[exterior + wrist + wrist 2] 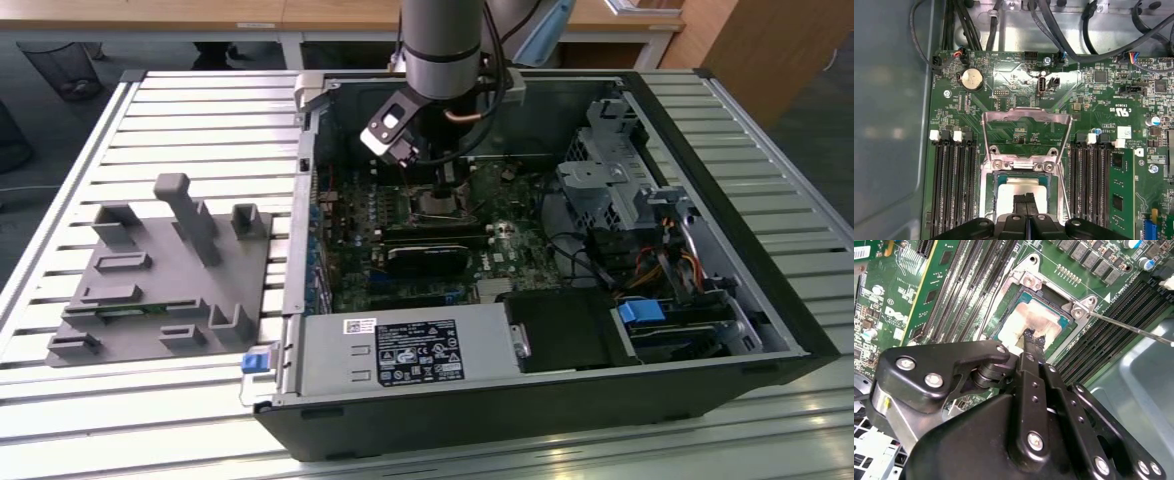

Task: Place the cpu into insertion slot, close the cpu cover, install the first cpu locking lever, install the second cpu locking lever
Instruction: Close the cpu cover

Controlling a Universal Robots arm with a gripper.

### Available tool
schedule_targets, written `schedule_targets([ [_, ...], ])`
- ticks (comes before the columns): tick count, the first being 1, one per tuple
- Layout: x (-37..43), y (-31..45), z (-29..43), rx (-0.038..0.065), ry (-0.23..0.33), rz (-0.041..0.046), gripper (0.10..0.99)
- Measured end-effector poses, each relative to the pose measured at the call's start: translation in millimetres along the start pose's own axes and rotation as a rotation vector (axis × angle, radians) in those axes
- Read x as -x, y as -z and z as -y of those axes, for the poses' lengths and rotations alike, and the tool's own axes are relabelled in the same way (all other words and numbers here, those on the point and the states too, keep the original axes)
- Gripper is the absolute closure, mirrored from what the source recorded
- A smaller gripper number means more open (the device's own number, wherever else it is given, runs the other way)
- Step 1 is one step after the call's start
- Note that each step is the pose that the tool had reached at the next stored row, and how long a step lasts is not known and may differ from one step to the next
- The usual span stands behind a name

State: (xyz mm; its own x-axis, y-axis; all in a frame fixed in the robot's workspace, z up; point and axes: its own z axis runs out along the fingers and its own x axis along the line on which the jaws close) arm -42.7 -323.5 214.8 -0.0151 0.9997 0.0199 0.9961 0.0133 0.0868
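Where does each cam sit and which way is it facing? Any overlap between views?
Exterior view: off the arm, high up, looking down into the open black computer case; grey arm and tool show.
First wrist view: on the wrist, facing the green circuit board squarely; the tool shows.
Second wrist view: on the wrist, behind the tool, looking obliquely along it.
Both wrist views share the small silver-brown square cpu under the shut tool.

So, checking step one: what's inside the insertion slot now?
The cpu sits in the insertion slot, cpu cover open. The shut claw hides part of its top; anything under the cpu is covered.
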Motion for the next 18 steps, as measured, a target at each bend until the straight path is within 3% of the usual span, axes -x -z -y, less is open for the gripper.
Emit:
schedule_targets([
  [18,-0.1,3.4,-0.3,0.0,0.0,-0.0001,0.98],
])
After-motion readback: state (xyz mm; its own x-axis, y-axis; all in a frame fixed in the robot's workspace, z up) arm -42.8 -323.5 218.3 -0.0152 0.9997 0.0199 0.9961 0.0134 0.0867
